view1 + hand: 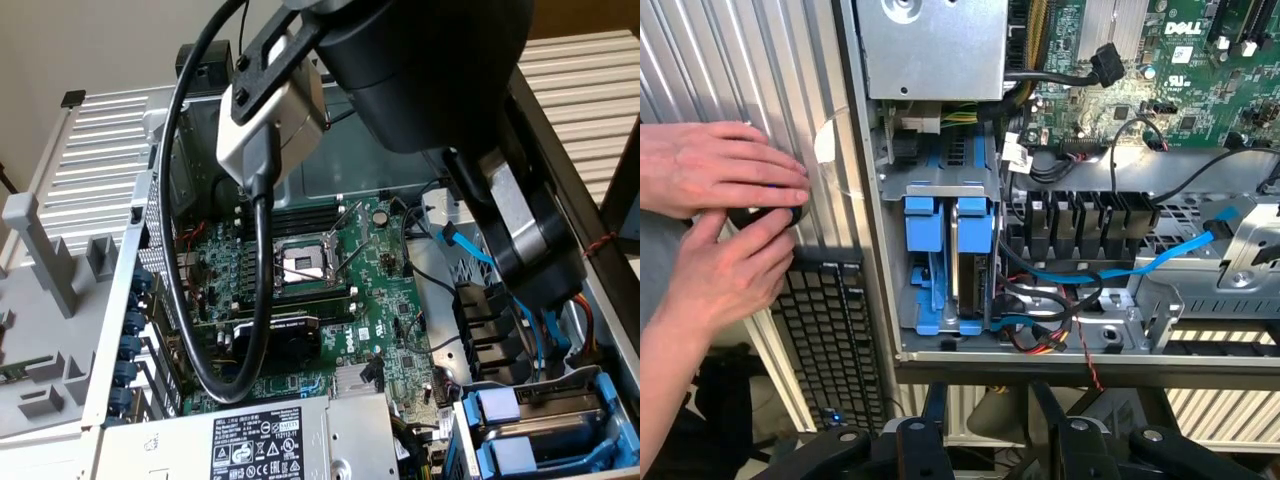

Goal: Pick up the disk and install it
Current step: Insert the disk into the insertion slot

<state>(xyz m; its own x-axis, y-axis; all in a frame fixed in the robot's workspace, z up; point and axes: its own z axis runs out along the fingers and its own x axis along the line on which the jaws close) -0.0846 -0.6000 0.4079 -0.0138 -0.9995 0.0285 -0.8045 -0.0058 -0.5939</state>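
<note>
Black-fingered, the gripper [988, 392] was held spread, with nothing caught between its fingers. It was stationed just outside the rim of the open grey metal computer case [1060, 362], on the side nearest the grey sheet-metal drive cage [940, 188].

Inside that cage the flat grey-metal disk [970, 225] was seated in its bright blue plastic carrier frame. It stood on edge and close against a second blue carrier [920, 225]. No part of it was touched by the gripper. Which of the two carriers bore the printed label could not be told.

Within the same case, a silver power-supply box [930, 50] was mounted directly beside the cage. A green printed motherboard [1120, 60] was laid further in from the cage. A light blue flat cable [1170, 255] was draped between the cage and the board.

Beyond the case wall from the cage, one hand [725, 165] of a person was laid above the other hand [735, 265] on a white ribbed panel [730, 60]. A small black object [765, 215] was closed between them. A black keyboard [825, 340] was propped just beside those hands.
</note>
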